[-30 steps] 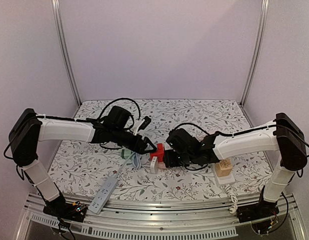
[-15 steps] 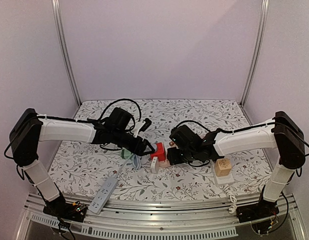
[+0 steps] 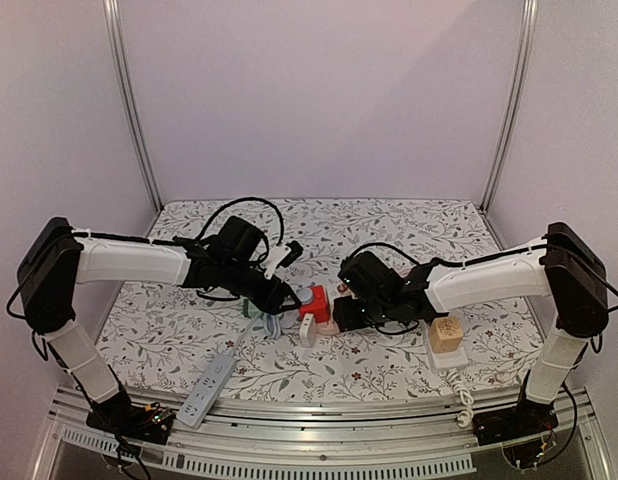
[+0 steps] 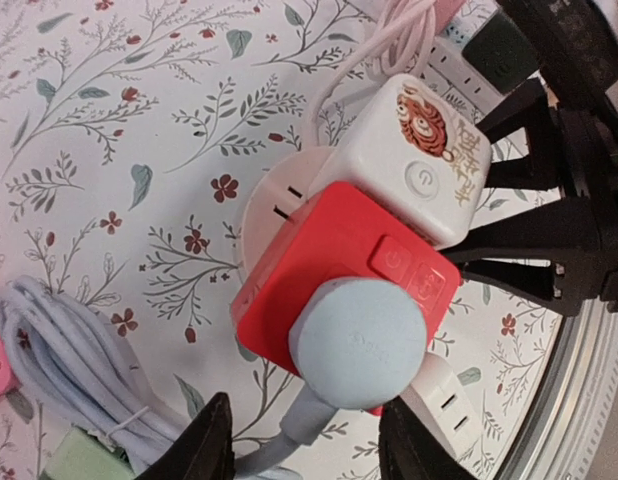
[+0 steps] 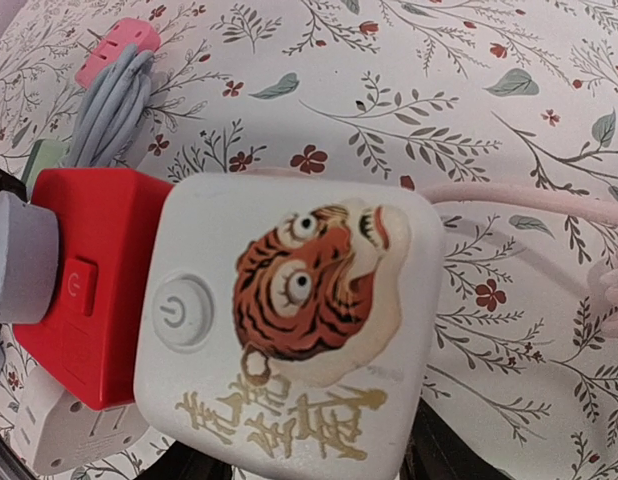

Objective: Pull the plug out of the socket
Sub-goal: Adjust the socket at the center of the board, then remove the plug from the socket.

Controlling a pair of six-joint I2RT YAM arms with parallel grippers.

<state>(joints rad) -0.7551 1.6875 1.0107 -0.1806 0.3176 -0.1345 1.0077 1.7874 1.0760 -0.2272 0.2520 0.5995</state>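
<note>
**At scene centre: grey plug [image 4: 359, 340] inside left gripper [image 4: 314, 435]**

Found left gripper open, fingers [image 4: 214, 445] flanking grey plug, nearer than the right. Saw grey plug seated in red socket [image 4: 319, 250], long axis pointing left toward that claw. Found right gripper [image 4: 469, 200] clamped on white cube [image 5: 289, 330]. Read tiger picture and gold characters there; no legible brand.

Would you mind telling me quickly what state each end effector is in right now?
Left end effector: open, straddling the grey plug, not visibly gripping it.
Right end effector: closed on the white tiger cube.
</note>
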